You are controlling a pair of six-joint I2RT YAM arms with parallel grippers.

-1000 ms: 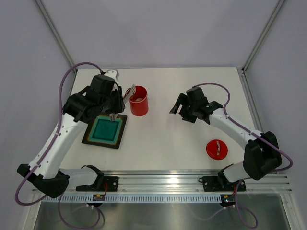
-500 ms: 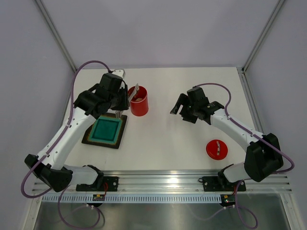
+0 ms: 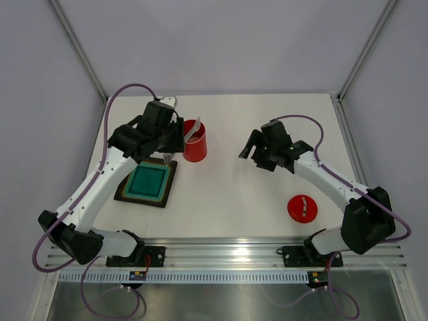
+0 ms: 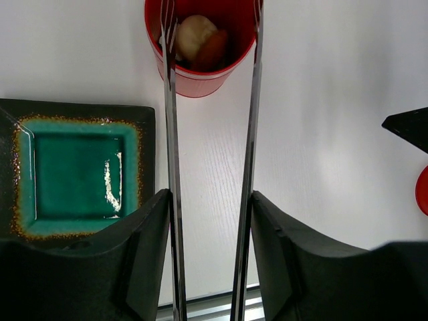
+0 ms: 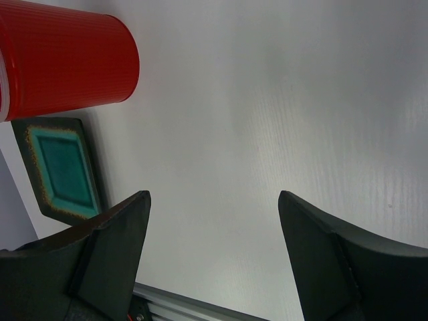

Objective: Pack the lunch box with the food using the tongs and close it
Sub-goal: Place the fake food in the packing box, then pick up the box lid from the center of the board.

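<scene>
The lunch box (image 3: pixel 194 142) stands upright and uncovered on the white surface (image 3: pixel 234 194). Inside it, the left wrist view shows food: a cream ball (image 4: pixel 194 33) with an orange piece (image 4: pixel 212 50) touching it on the right. The tongs (image 4: pixel 251 167) reach over the box with their two strips spread apart. One strip crosses the box's mouth near its left rim and the other runs along its right rim. Their tips run off the top of that view.

The left gripper (image 4: pixel 210 197) hangs just left of the box, and its jaws hold the tongs, one strip lying against the inner face of each finger (image 4: pixel 150 241).

A black tray (image 3: pixel 147 182) with a teal middle lies flat just left of the box, on the near side.

The right gripper (image 3: pixel 249 150) hovers well to the right of the box, apart from it. Its jaws stand wide with nothing between them, only bare surface below.

The lid (image 3: pixel 302 208) lies flat, handle up, far right of the box and nearer the arm bases.
</scene>
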